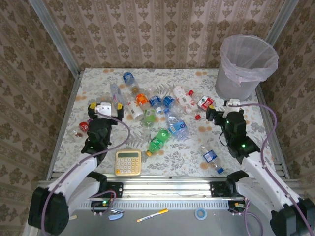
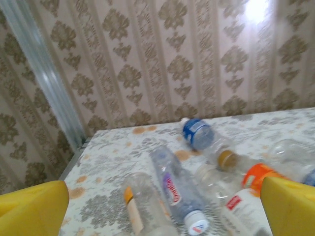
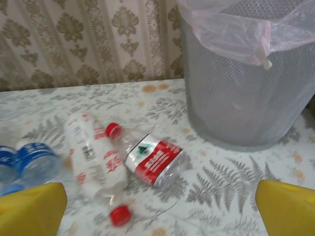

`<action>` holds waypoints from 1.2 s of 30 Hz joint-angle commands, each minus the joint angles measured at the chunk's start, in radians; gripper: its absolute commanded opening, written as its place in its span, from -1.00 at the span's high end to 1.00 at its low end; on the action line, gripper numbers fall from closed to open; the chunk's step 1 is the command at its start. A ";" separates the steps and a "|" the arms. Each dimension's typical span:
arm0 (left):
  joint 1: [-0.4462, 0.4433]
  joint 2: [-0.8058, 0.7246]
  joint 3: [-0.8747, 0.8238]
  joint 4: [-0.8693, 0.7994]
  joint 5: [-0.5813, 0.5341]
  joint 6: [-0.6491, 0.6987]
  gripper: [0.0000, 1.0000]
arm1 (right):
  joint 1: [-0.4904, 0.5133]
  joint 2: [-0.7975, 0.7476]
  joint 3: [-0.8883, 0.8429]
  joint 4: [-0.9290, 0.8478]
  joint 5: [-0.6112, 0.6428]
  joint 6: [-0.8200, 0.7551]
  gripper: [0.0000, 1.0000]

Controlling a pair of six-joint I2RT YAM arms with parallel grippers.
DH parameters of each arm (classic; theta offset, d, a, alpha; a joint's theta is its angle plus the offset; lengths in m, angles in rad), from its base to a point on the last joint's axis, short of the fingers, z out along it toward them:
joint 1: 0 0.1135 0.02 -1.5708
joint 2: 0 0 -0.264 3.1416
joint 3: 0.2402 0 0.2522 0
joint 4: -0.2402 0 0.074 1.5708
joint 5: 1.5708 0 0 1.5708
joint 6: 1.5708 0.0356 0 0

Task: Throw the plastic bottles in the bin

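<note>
Currently: plastic bottles (image 1: 162, 105) lie scattered on their sides across the middle of the leaf-patterned table (image 1: 98, 81). Bin (image 1: 235, 86), grey mesh with a pinkish bag liner, stands upright at the far right corner, just beyond the right end of the cluster.

Left gripper (image 1: 106, 106): fingers spread wide, holding nothing, at the left edge of the cluster. Left wrist view: yellow fingertips (image 2: 32, 209) in both lower corners. Between them lie a clear bottle with a white cap (image 2: 177, 196) and a clear one with an orange band (image 2: 138, 206). Farther off, a blue-labelled bottle (image 2: 199, 133) lies on its side.

Right gripper (image 1: 222, 109): fingers likewise wide apart, holding nothing, just in front of the bin. Right wrist view: crushed red-labelled bottle (image 3: 155, 157) just beside a white bottle with red print (image 3: 93, 157), each with its red cap (image 3: 119, 215) on. The bin wall is close on the right.

Green bottle (image 1: 158, 140) lies near the table centre. Yellow calculator (image 1: 128, 162) sits at the near edge, beside the left arm. Small blue-banded bottle (image 1: 211, 158) lies by the right arm.
</note>
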 commanded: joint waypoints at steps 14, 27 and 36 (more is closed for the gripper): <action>-0.187 -0.176 0.470 -1.104 0.365 -0.334 -1.00 | 0.317 0.097 0.167 -0.848 -0.144 0.422 -1.00; -0.187 -0.299 0.459 -1.225 0.394 -0.345 -1.00 | 0.364 0.355 0.164 -0.867 -0.009 0.466 -1.00; -0.186 -0.350 0.428 -1.269 0.366 -0.351 -1.00 | 0.307 0.443 0.129 -0.750 -0.102 0.421 -0.97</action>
